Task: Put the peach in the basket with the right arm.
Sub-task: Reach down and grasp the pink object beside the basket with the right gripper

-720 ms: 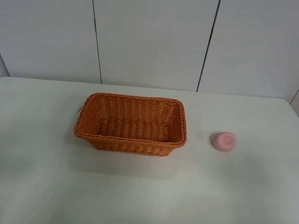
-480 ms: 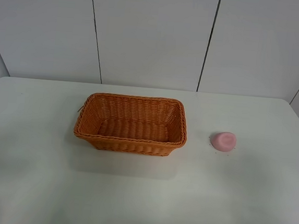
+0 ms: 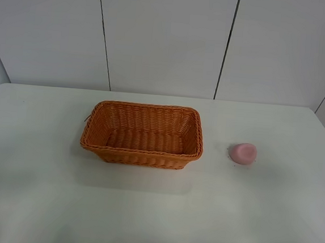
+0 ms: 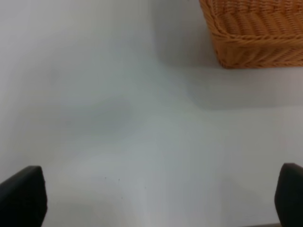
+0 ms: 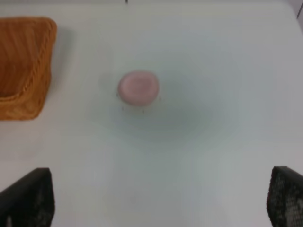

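Your white table [image 3: 154, 212] fills most of every view and carries both task things. The basket [image 3: 143, 134] stands upright on it, orange-brown wicker with a braided rim. From the left fingers [image 4: 21, 196] you see only one corner of the basket [image 4: 255, 33], well ahead of them and off toward the side of one fingertip. From the right fingers [image 5: 26, 198] one end of the basket [image 5: 23, 66] shows ahead and out beyond one fingertip.

Both pairs of fingers stand wide open. On each wrist only the two dark tips show, at opposite edges of the picture, with bare table between them and nothing in their hold.

The peach [image 3: 243, 153] sits on the table, apart from the basket and outside it. Measured from the right fingers, the peach [image 5: 138, 88] lies well ahead, roughly in line with the gap between the tips, a little toward the basket side, touching neither tip.
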